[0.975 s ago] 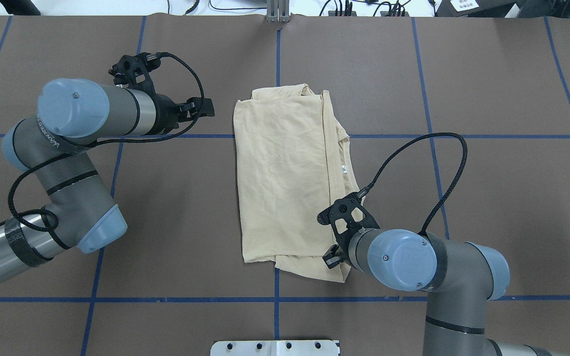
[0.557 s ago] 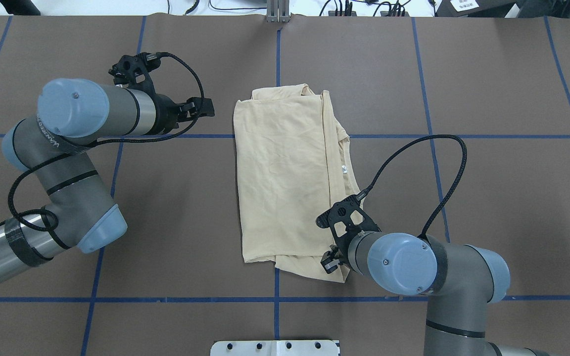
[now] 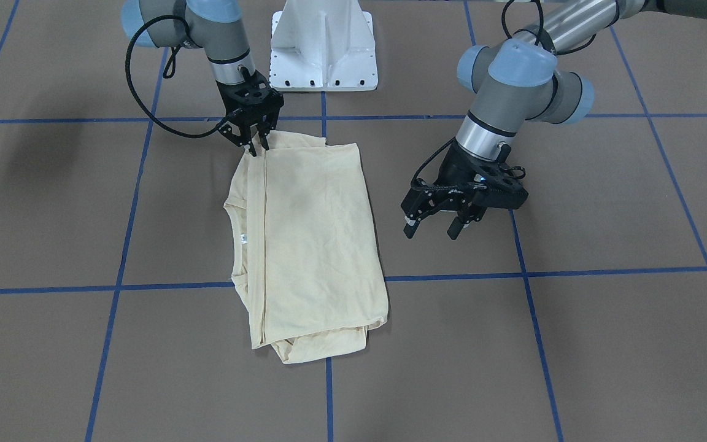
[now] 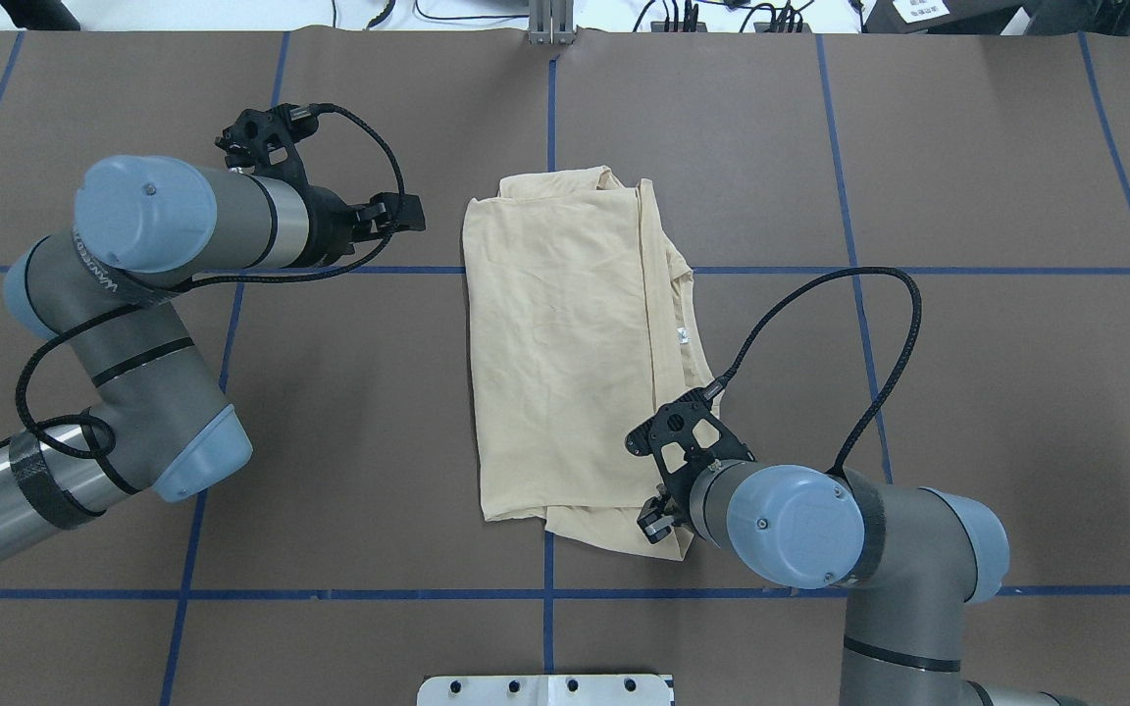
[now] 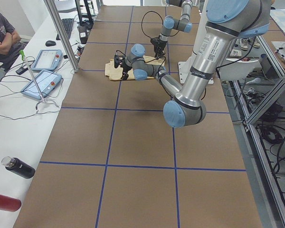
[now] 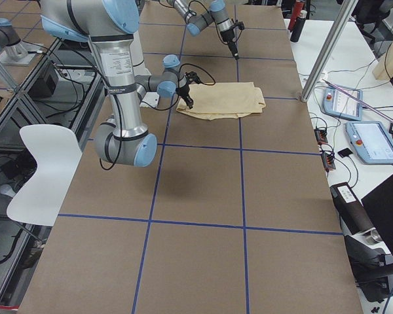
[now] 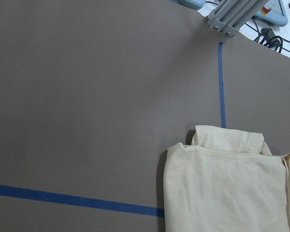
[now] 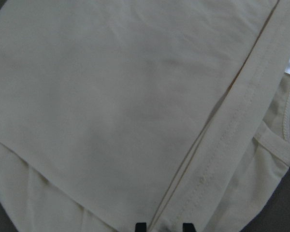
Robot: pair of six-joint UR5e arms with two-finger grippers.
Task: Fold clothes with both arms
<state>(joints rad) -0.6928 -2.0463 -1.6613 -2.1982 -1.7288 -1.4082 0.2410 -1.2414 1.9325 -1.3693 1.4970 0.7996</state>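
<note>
The clothes, one pale cream shirt (image 3: 316,233) (image 4: 565,333), lie folded into a long rectangle at the table's middle, with the white neck tag (image 3: 243,238) on the collar side. My right gripper (image 3: 257,146) (image 4: 658,518) is down at the shirt's corner nearest the base. In the right wrist view its two fingertips (image 8: 141,226) stand apart, open, either side of a stitched hem of the shirt (image 8: 111,96). My left gripper (image 3: 433,232) (image 4: 413,212) hangs open over bare table beside the shirt's far end, apart from it. The left wrist view shows that shirt end (image 7: 227,193).
Blue tape lines (image 4: 550,98) divide the brown table. The white pedestal base (image 3: 323,43) stands at the robot's edge. A metal post (image 6: 331,49) rises at the far edge. Tablets (image 5: 40,83), bottles (image 5: 19,167) and a seated person (image 5: 2,31) are on the operators' side.
My right gripper has opened partway over the shirt's near corner. The left arm and the shirt have not moved.
</note>
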